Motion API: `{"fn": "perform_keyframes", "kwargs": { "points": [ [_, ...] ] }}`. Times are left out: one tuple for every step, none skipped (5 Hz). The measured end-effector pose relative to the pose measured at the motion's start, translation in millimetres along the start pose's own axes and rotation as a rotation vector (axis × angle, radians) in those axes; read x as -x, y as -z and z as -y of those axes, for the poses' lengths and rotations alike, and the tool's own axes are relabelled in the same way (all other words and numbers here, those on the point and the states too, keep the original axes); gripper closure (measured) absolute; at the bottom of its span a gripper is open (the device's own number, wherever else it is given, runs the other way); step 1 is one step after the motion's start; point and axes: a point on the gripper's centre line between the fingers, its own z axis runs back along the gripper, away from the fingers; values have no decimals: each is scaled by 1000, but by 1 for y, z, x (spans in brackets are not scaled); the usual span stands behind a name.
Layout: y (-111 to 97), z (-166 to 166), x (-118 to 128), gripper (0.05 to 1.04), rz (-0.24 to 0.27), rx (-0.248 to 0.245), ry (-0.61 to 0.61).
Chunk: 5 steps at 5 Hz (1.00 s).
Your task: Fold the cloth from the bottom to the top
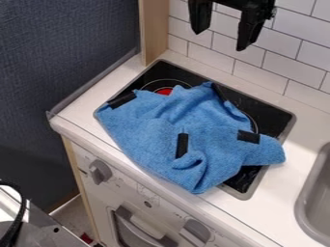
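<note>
White worktop (278,193), black stovetop (273,115) set into it, rumpled blue cloth (145,123) lying across the stovetop — lower corner past the front rim, end effector (220,40) above the far side — spread wide, black strips (182,145) on the cloth, red spot (163,91) at its upper edge

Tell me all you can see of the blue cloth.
The blue cloth looks soft and fuzzy, with black patches on it. It lies rumpled, not neatly folded, over much of the black stovetop, its front edge lapping onto the white counter. Small folds bunch near its front corner.
</note>
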Motion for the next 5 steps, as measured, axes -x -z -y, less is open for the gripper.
{"fn": "perform_keyframes", "kwargs": {
  "points": [
    [10, 0, 4, 83, -37, 0, -10],
    [37, 0, 33, 83, -135, -1, -56],
    [35, -1, 62, 83, -102, 18, -111],
    [62, -1, 81, 83, -118, 56, -173],
    [83, 1, 73, 83, -125, 80, -180]
  ]
}}
